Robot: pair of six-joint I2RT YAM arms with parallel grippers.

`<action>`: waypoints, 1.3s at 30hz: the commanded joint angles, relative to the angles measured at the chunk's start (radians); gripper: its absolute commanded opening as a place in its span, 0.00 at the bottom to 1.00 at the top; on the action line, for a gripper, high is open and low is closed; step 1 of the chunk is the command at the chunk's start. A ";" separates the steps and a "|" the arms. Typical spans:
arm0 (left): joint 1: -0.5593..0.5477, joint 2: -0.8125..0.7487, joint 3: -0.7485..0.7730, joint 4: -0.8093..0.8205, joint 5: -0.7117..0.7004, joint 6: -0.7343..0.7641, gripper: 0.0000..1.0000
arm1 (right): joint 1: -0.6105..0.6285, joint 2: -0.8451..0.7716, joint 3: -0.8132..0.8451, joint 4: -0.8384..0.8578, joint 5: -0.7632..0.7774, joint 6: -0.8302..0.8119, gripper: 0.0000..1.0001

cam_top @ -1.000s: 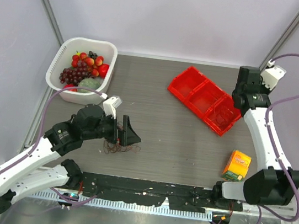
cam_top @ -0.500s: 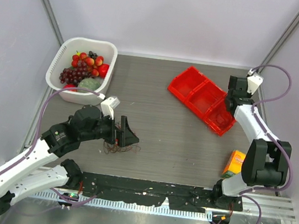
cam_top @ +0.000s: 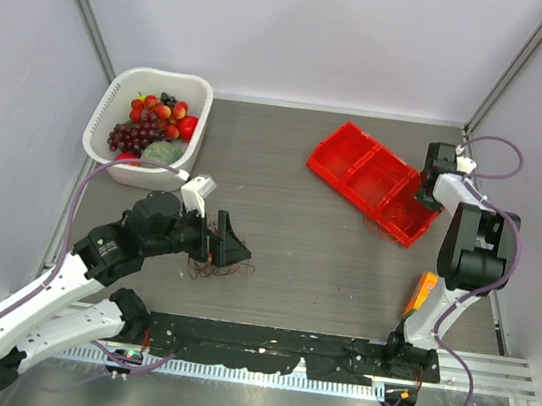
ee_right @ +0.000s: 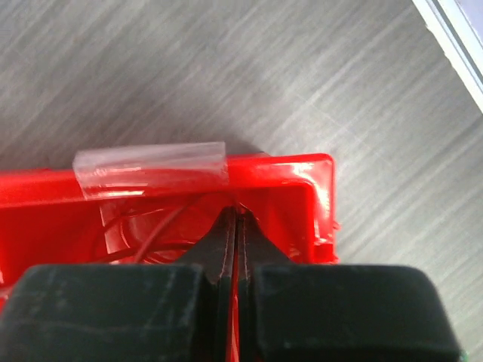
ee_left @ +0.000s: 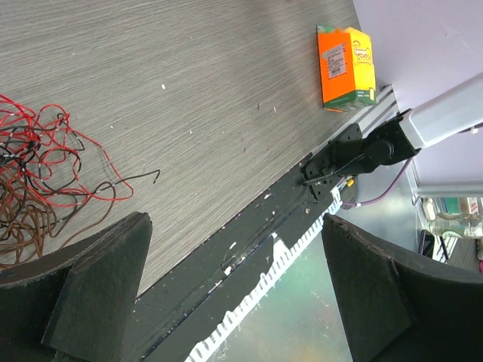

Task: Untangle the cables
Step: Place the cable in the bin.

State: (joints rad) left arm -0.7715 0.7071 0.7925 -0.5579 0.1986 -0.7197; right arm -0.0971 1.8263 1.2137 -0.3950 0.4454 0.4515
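**A:** While the left gripper [cam_top: 233, 243] is hanging well above the table [cam_top: 305, 248] with its jaws spread as wide as they go, we are finding the cables [cam_top: 211, 269] lying beneath it. They are near the front edge, a loose red and brown heap that neither finger is touching.

**B:** We are seeing the same from the left wrist. That arm is sitting almost where it was a second ago, and the heap is not shifting either.

**A:** The right arm is the one changing. A second ago its elbow was swung far out to the right. Now we are seeing it folded in close, with its upright link covering part of the orange box [cam_top: 422, 293].

**B:** The right gripper [ee_right: 235, 226] is now pointing down into the right end of the red tray [cam_top: 356, 170]. Its jaws are pressing flat together just inside the end wall. A thin dark strand [ee_right: 151, 234] is curling beside them, but we are unable to tell whether they are pinching it.

**A:** The basket of fruit [cam_top: 157, 76] is staying in the far left corner.
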 commanded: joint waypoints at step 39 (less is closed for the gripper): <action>-0.003 -0.024 0.016 -0.023 -0.013 0.012 1.00 | 0.338 -0.087 0.058 -0.032 -0.068 0.102 0.43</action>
State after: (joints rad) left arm -0.7715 0.6823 0.7925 -0.5846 0.1925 -0.7177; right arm 0.2405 1.7172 1.2392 -0.4576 0.3130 0.4969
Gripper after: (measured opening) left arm 0.994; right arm 0.435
